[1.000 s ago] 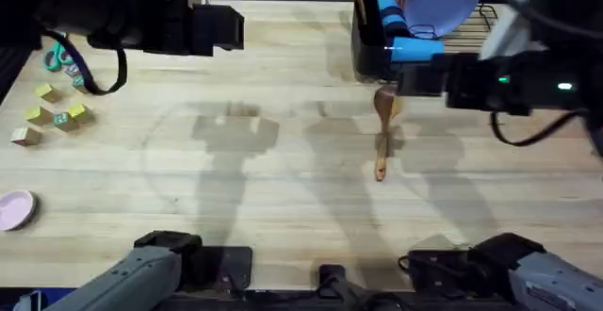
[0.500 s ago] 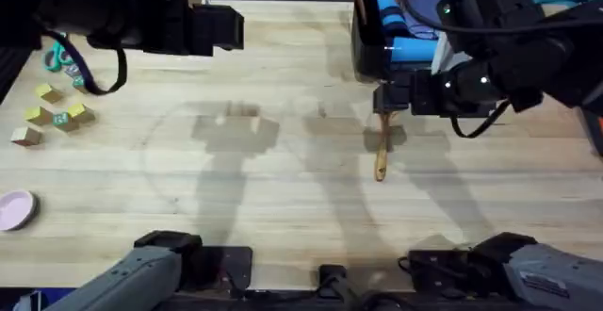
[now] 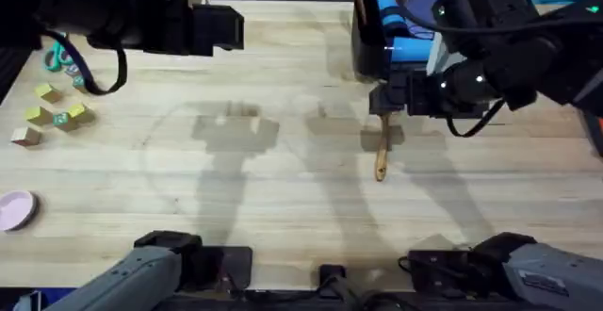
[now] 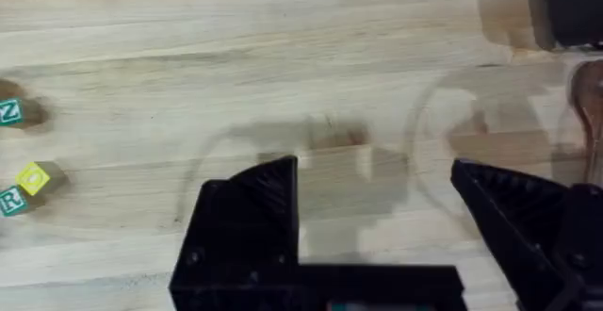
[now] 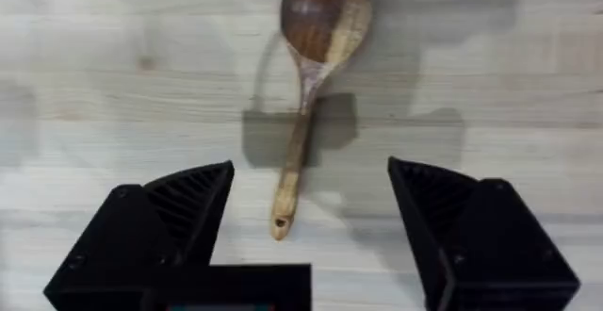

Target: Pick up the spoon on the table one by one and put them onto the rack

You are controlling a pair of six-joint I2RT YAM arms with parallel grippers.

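A pale-wood table [image 3: 283,207] is seen, with the spoon [image 5: 309,75] lying flat right of centre, just below the rack [image 3: 372,52] at the upper right. The right gripper [image 5: 311,207] is spread wide above the spoon's handle. The left gripper [image 4: 377,207] is held open over bare wood at the upper left, near lettered blocks [image 3: 57,115].

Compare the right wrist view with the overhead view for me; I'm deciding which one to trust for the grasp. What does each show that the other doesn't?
Right wrist view alone: the brown wooden spoon's whole length, oval bowl to handle tip, lying flat between the open right gripper fingers.

Overhead view alone: the black wire rack with plates, the black utensil caddy, the left gripper raised over the table, small lettered blocks and a pink dish. The arm covers the spoon's bowl here.

Both: the brown wooden spoon and the pale-wood table.
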